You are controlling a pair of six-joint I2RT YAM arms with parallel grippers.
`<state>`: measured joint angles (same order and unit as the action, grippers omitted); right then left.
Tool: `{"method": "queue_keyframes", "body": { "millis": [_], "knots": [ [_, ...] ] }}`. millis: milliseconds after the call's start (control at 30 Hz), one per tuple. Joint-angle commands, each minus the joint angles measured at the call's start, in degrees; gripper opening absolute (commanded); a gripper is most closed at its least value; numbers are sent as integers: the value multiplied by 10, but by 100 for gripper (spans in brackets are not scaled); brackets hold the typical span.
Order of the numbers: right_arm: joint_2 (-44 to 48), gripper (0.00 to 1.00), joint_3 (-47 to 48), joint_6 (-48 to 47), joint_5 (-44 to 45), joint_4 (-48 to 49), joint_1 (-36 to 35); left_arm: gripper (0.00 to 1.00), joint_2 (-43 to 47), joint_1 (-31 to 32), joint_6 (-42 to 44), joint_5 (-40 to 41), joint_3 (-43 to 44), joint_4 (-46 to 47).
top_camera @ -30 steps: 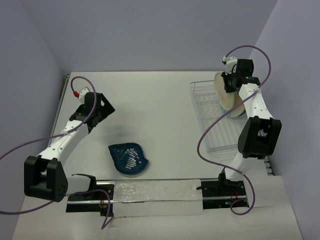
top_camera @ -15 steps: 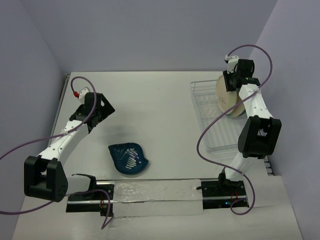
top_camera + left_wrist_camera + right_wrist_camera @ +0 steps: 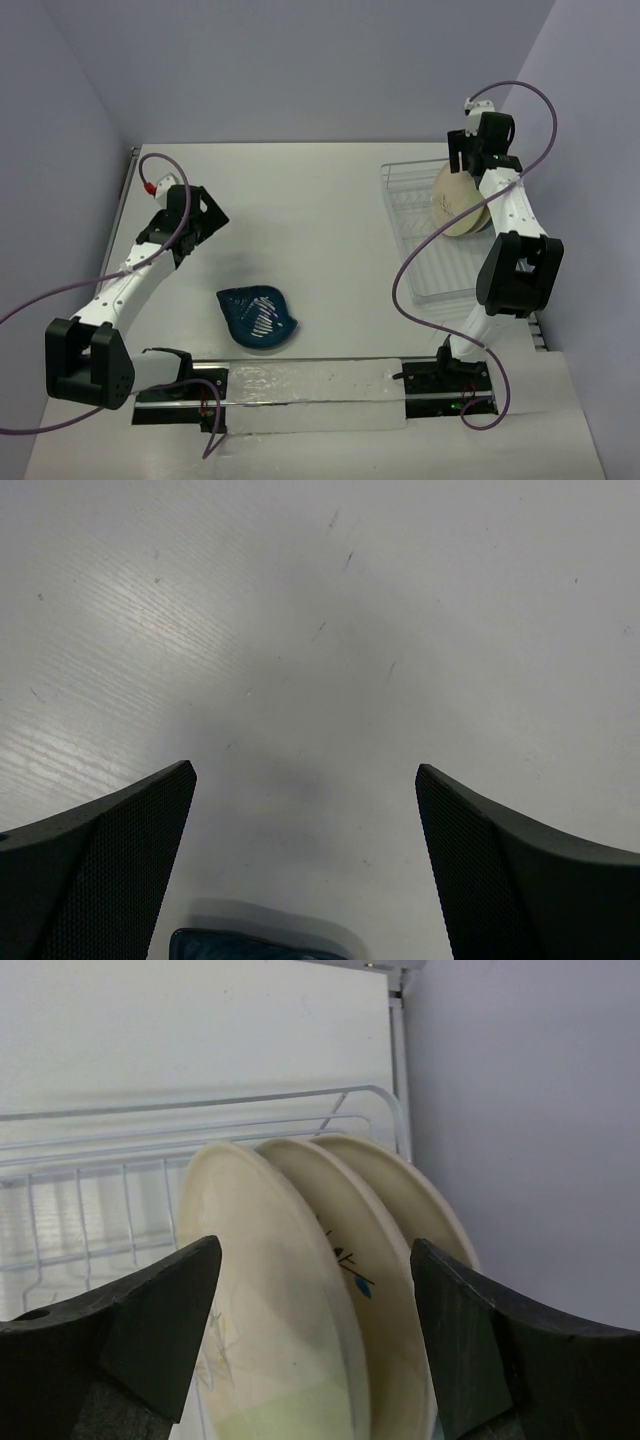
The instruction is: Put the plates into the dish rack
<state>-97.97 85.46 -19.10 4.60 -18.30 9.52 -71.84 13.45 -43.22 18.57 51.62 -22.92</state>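
Three plates stand on edge side by side in the white wire dish rack [image 3: 150, 1106] at the right rear [image 3: 432, 262]. The front plate [image 3: 260, 1310] is pale yellow, the middle plate [image 3: 372, 1290] shows a dark sprig, and the back plate [image 3: 425, 1210] is cream. My right gripper [image 3: 315, 1250] hangs open just above their rims, holding nothing, and appears over the plate stack [image 3: 458, 200] as the right gripper [image 3: 468, 163]. A dark teal leaf-shaped dish [image 3: 258, 318] lies flat on the table. My left gripper [image 3: 305, 770] is open over bare table, with the teal dish's edge [image 3: 250, 948] just below it.
The left gripper [image 3: 208, 222] hovers at the table's left middle, up and left of the teal dish. Grey walls close in behind and right of the rack. The arm bases and a clear strip [image 3: 310, 385] run along the near edge.
My right gripper has opened and let go of the plate, then risen slightly. That plate now stands in the rack against the other two. The left arm has not moved.
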Motion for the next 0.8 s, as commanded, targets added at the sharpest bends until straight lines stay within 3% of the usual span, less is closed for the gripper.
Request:
{"method": "queue_keyframes", "body": {
  "millis": [0,267,567,633,767],
  "knots": [
    [25,86,29,22,41,49,2,99,28,2,2,-8,-3,6],
    [62,99,70,73,62,53,-12,99,51,2,-3,-33,-34,17],
    [158,100,35,107,76,43,-167,99,108,3,-38,-55,-106,31],
    [184,100,27,172,-5,43,-189,99,115,2,-38,-86,-136,46],
    [186,100,10,275,-242,63,-199,99,126,2,-60,-62,-170,49]
  ]
}}
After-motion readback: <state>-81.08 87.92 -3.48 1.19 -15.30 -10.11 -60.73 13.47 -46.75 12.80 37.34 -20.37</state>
